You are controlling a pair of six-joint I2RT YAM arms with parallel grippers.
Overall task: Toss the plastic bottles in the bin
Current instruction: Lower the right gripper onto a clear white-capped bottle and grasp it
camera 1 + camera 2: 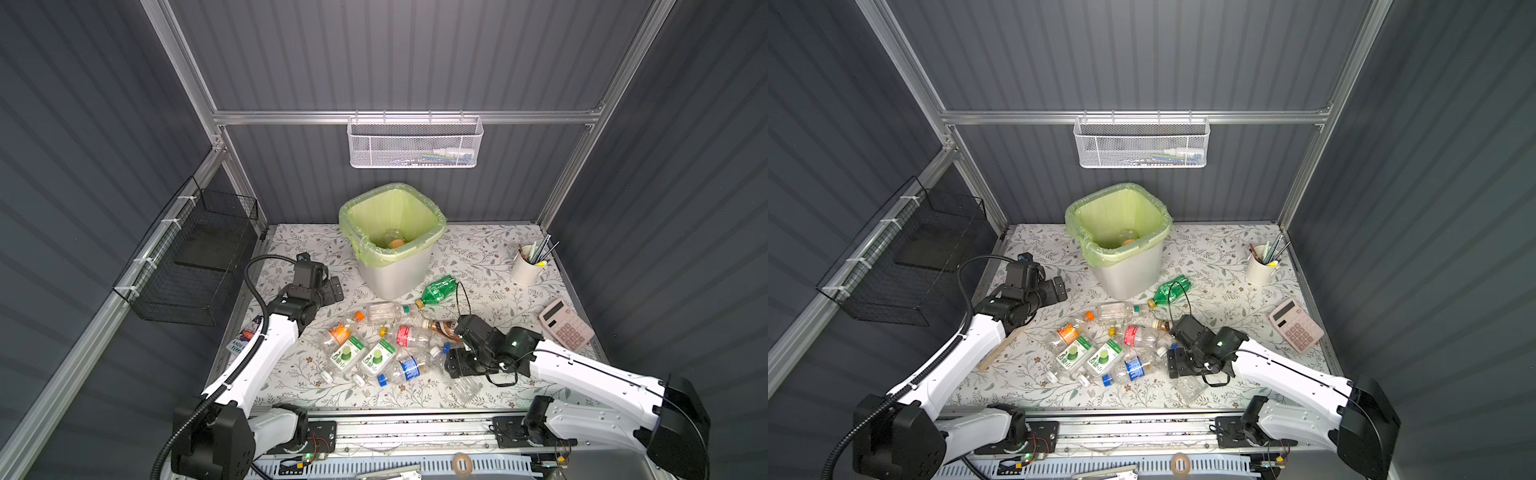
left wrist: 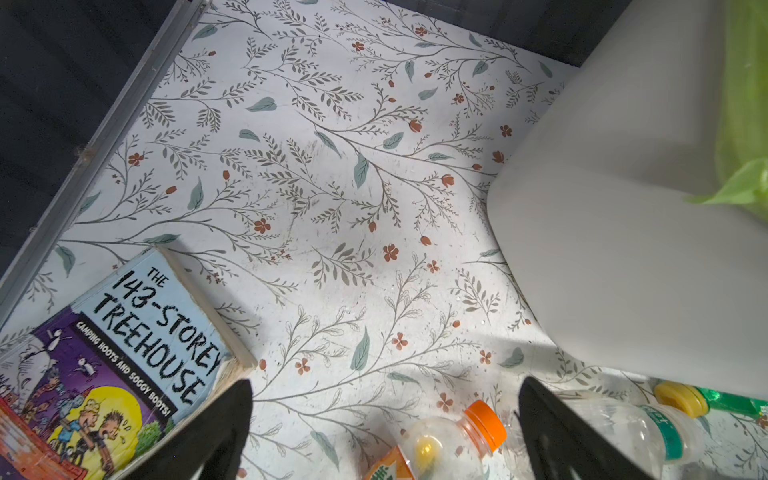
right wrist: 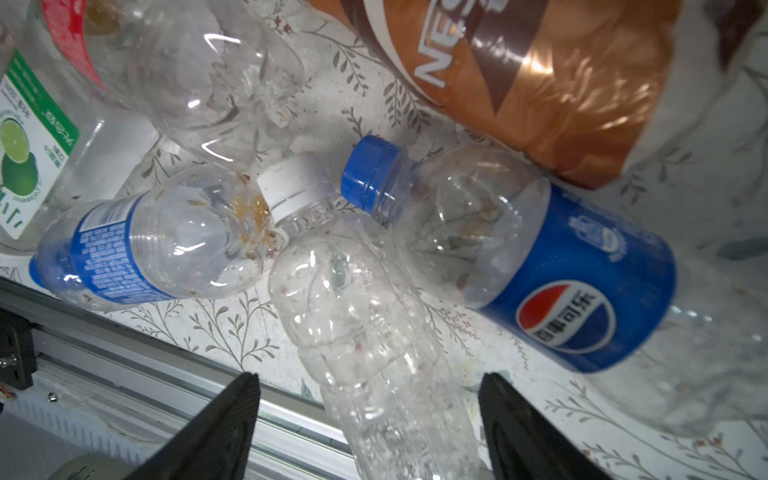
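My right pincer [image 3: 368,382] is spread. Its two black fingers [image 3: 224,424] stand either side of a clear bottle [image 3: 357,299] with a white cap, with a gap showing on each side, so I am pinching nothing. That bottle lies flat near the front edge of the bench [image 1: 291,376], right of the middle. Its cap end sits close against a blue-labelled bottle [image 3: 137,249] and just beside the blue cap of a Pepsi bottle [image 3: 577,282]. A brown Nescafé bottle [image 3: 540,83] lies beyond them.

The other plastic bottles [image 1: 384,311] are strewn across the middle of the bench: two lime-labelled bottles [image 1: 347,355], a red-labelled bottle [image 1: 409,336], an orange-capped bottle [image 1: 343,330] and a green bottle [image 1: 438,289] near the bin [image 1: 395,278]. The bin stands upright at the middle of the back edge, its green liner folded over the rim, with one bottle [image 1: 392,240] visible down inside.

My left pincer [image 2: 384,386] is spread wide and empty — it hangs over bare bench between the bin and the left edge. A book [image 2: 116,353] lies by the left edge, a calculator [image 1: 565,324] lies at the right edge, and a cup of pens [image 1: 527,268] stands near the back right corner.
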